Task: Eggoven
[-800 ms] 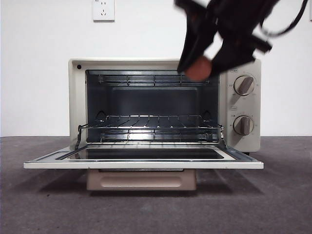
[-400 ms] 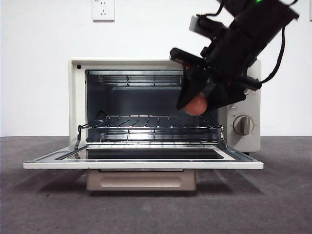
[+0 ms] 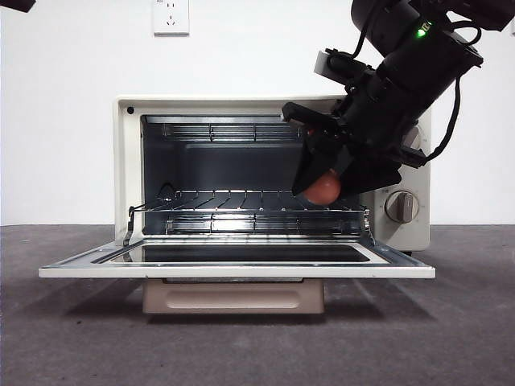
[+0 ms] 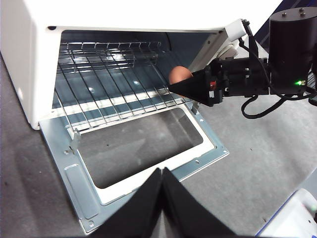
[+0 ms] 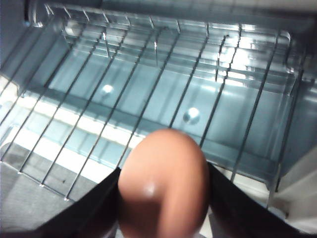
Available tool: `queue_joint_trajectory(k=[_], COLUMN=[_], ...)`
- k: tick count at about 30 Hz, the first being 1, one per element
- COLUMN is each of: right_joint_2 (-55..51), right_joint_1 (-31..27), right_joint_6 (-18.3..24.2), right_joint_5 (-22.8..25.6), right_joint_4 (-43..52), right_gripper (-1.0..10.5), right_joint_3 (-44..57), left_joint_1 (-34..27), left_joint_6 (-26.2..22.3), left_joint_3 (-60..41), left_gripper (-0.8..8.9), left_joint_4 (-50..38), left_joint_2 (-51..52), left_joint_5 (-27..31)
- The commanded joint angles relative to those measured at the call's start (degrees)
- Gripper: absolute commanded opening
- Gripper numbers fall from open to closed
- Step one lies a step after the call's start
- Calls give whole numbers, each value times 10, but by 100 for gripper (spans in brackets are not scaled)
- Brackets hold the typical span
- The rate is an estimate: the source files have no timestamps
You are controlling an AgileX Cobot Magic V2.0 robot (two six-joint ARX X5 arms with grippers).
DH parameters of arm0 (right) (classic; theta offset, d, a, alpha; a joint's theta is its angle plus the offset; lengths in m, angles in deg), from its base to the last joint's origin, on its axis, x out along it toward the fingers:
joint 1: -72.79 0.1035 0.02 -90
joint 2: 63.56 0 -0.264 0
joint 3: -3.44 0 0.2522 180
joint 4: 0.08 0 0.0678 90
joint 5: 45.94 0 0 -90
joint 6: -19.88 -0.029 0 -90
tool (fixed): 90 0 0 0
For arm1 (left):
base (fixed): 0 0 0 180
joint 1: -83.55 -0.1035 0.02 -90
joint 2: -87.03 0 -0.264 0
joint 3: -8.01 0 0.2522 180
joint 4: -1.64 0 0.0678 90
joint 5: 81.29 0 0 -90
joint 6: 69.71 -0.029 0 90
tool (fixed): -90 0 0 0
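Note:
The cream toaster oven (image 3: 127, 161) stands with its door (image 3: 233, 269) folded down flat and its wire rack (image 3: 241, 201) bare. My right gripper (image 3: 323, 186) is shut on the orange-brown egg (image 3: 323, 190) and holds it just above the rack's right front part, at the oven's mouth. The right wrist view shows the egg (image 5: 163, 191) between the jaws over the rack (image 5: 148, 89). The left wrist view shows the egg (image 4: 179, 75), the right gripper (image 4: 190, 87) and the oven (image 4: 29, 59) from above. My left gripper (image 4: 161, 171) is shut, empty, hovering back from the door.
The oven's lower knob (image 3: 400, 207) shows right of the arm; the upper knob is hidden behind it. A wall socket (image 3: 170, 16) is above the oven. Grey table (image 3: 80, 338) spreads in front. A white object (image 4: 292, 223) lies near the left wrist view's corner.
My right gripper has come down with the egg from just below the oven's top edge to the oven mouth, just over the rack's right side.

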Motion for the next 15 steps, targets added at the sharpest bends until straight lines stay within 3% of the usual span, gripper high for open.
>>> queue_joint_trajectory(k=[1, 15], right_joint_2=[13, 14], right_joint_1=[3, 12], right_joint_6=[-6, -8], right_joint_5=[-2, -16], right_joint_4=[8, 4], right_gripper=[3, 3], right_joint_3=[-9, -9], left_joint_1=[-2, -2], left_joint_6=[3, 10], left_joint_3=[5, 5], left_gripper=[6, 6], left_joint_4=[-3, -3], left_joint_2=[-1, -1], left_joint_5=[-1, -2])
